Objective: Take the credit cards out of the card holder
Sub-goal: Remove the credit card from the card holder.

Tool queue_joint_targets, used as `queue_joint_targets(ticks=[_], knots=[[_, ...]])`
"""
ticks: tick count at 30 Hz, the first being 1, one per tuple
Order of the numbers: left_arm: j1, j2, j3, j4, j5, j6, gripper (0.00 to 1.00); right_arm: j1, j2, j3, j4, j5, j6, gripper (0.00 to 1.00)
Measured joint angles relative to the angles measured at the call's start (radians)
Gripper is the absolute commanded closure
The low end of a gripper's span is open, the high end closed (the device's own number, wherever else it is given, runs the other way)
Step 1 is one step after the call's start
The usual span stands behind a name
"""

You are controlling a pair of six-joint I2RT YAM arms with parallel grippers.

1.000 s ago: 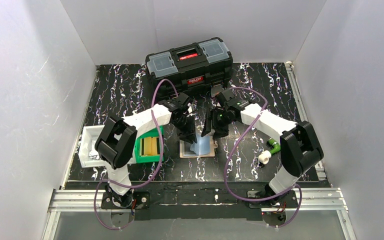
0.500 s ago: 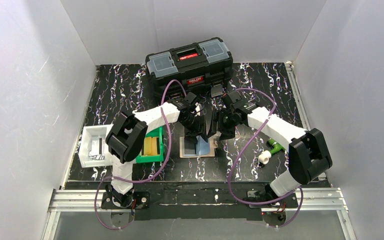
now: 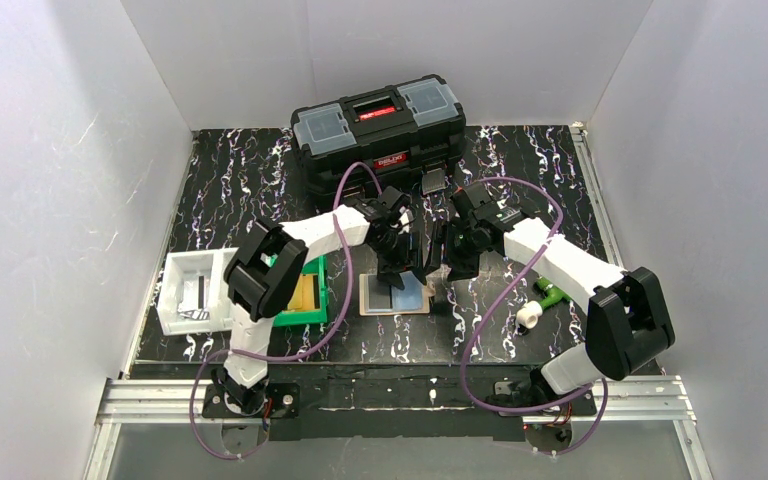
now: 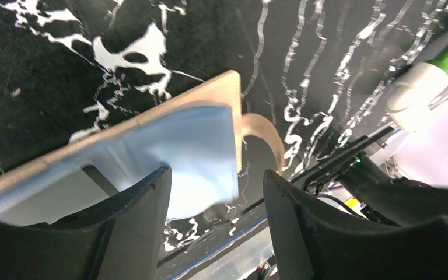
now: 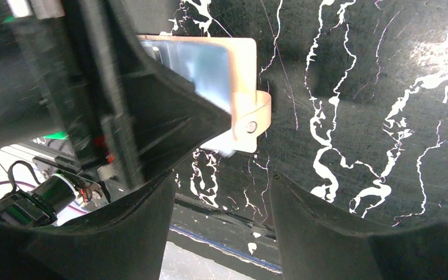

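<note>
my left gripper (image 4: 216, 181) hangs over the tan card holder (image 4: 198, 96), jaws well apart and gripping nothing. the light blue plastic sleeve page lies flat on the holder's right half beneath them. the right gripper (image 5: 221, 186), also spread and empty, hovers at the holder's 2 o'clock, near its snap strap (image 5: 255, 119). the holder lies open mid-table, with the black toolbox (image 3: 380, 125) at its 12 o'clock and the green bin (image 3: 300, 318) at 9. the greyish left half may be a card; i cannot tell.
</note>
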Motion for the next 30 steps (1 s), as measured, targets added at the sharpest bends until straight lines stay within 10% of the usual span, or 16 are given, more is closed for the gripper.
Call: queue_joint_targets(ticks=[22, 30], knots=[[0.071, -0.128, 0.008, -0.108, -0.086, 0.074, 0.36, 0.006, 0.005, -0.001, 0.023, -0.063, 0.029, 0.35], [0.167, -0.244, -0.142, -0.136, -0.16, 0.133, 0.52, 0.029, 0.113, 0.009, 0.126, -0.196, 0.076, 0.42]])
